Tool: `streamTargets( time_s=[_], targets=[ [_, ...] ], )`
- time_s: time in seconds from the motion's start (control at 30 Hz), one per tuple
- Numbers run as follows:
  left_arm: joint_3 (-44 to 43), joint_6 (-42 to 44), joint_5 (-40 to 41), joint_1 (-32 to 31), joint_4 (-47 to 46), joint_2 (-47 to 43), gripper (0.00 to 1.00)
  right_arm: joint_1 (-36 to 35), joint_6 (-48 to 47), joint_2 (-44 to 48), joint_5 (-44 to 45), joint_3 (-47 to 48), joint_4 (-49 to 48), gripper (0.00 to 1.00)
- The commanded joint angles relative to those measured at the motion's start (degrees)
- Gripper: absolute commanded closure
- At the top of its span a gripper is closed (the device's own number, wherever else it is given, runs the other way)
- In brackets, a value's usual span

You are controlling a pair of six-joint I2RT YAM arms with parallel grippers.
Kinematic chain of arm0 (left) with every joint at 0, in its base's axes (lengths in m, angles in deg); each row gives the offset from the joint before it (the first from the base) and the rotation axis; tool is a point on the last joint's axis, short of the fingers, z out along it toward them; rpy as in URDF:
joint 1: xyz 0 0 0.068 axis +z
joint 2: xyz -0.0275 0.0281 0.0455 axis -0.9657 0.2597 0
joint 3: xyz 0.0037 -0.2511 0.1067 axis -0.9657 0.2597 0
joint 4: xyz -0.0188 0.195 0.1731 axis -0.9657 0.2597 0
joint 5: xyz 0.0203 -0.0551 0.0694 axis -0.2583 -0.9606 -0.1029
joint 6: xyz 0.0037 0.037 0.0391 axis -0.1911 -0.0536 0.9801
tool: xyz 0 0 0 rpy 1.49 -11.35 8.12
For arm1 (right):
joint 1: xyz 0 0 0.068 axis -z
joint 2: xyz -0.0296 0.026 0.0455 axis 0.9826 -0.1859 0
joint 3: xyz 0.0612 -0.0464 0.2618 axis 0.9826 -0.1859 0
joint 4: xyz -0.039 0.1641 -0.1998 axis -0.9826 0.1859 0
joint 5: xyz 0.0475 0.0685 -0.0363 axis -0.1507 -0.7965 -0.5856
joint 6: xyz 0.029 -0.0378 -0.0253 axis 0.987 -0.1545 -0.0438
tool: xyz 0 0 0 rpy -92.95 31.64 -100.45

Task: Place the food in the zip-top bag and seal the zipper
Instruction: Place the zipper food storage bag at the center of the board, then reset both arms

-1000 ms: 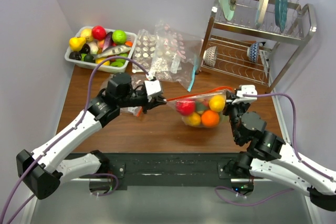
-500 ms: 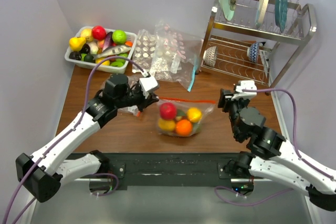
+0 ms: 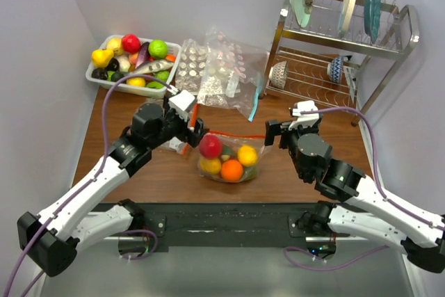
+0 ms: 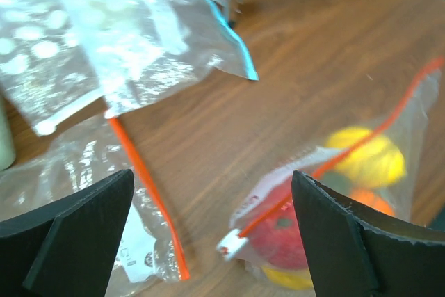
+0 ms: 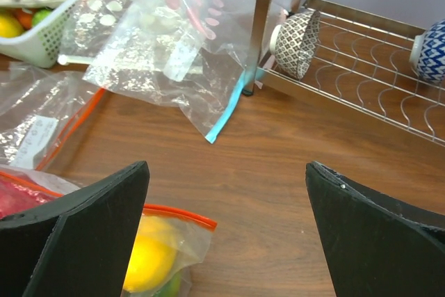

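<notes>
Lying on the wooden table (image 3: 160,175) between the two arms, the zip-top bag (image 3: 259,147) is a clear, crinkled pouch bulging with glossy fruit: a red apple (image 3: 211,146) at its left, a lemon (image 3: 247,154) at its right and an orange (image 3: 231,170) on the near side. The zipper (image 3: 240,133) runs as a thin orange-red line along the bag's far edge. The left wrist view shows a white tab at its end, and whether the strip is pressed shut cannot be told.

The left gripper (image 3: 193,130) hangs just beside the bag's far-left corner with its fingers spread wide and nothing between them. The right gripper (image 3: 277,131) sits just right of the bag, also spread wide and holding nothing.

A second bag (image 4: 83,165) with its own orange strip lies flat on the table under the left gripper, close against the filled one. Farther back is a pile of clear bags (image 3: 215,67), one with a teal strip (image 5: 224,119). A white basket (image 3: 111,86) of toy produce stands at the far left. A dish rack (image 3: 334,35) with plates and two bowls (image 5: 295,43) stands at the far right.
</notes>
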State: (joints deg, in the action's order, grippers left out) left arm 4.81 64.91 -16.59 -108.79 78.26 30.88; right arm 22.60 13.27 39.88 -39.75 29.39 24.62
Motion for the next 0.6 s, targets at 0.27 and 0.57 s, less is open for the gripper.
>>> streamTargets(
  time_s=[0.27,0.57],
  targets=[
    [5.1,-11.1,15.2,0.9,-7.0,-9.3,0.0,0.0,10.0,-3.6,7.0,2.2,5.3,0.01],
    [12.8,-12.3,28.3,0.8,-11.1,-21.9,0.0,0.0,7.7,0.2,7.1,-1.0,2.2,0.01]
  ],
)
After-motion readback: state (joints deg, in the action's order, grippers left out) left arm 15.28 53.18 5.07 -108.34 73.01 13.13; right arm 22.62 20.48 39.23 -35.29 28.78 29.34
